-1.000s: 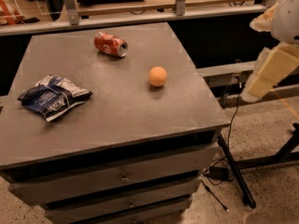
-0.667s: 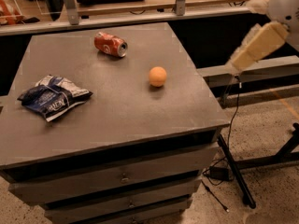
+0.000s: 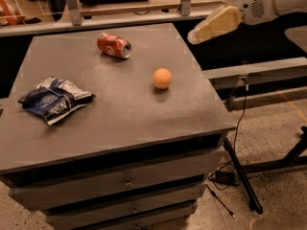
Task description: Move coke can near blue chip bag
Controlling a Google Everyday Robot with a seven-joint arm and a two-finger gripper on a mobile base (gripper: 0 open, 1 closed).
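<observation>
The coke can lies on its side at the far middle of the grey cabinet top, its silver top facing right. The blue chip bag lies flat and wrinkled at the left side, well apart from the can. My gripper is a cream-coloured piece on a white arm. It hangs in the air beyond the cabinet's far right corner, to the right of the can and above it. It touches nothing.
An orange ball sits on the top between the can and the right edge. The cabinet has drawers in front. A black stand leg and cables lie on the floor at the right. A low rail runs along the right.
My gripper has swung up and to the left, from low at the right edge of the view to near the cabinet's far right corner. The can, bag and ball have not moved.
</observation>
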